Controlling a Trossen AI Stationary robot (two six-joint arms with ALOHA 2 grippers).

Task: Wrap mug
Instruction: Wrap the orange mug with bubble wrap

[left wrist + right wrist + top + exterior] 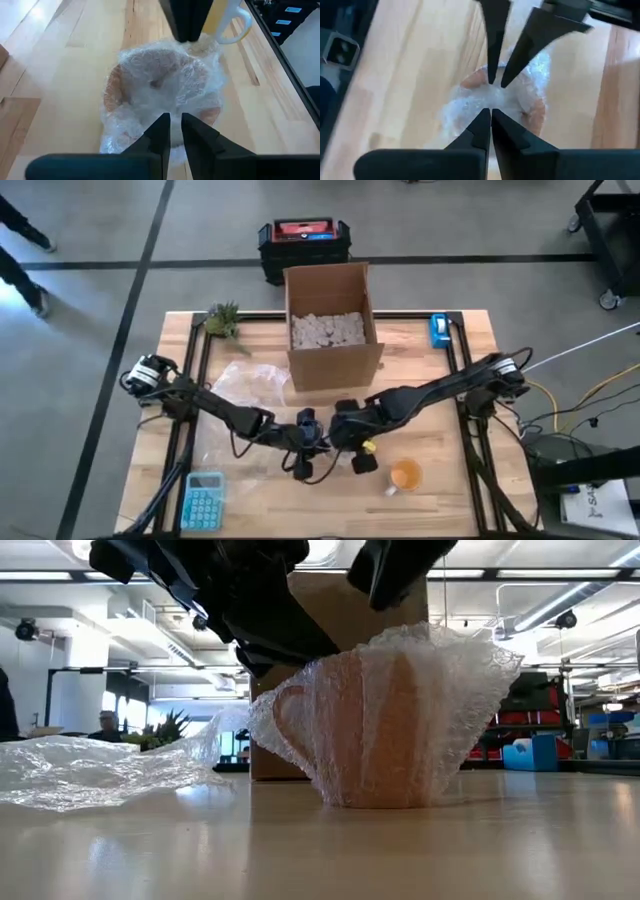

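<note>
Low view: mug [385,730] upright on surface [320,850], swathed in wrap [440,710]. My left gripper [172,131] pinches wrap, right gripper [491,120] is closed above mug, at 6 o'clock from box [330,320].

The high view looks straight down on the whole table [440,380]; the low view looks level, close on the bubble-wrapped mug [390,730], which both wrist views share from above.

No text, label, brand or number can be read in any view. The red-and-black case [304,240] on the floor behind the cardboard box [330,320] bears a blue patch, and the calculator [204,499] has keys, but their markings are too small to make out.
</note>
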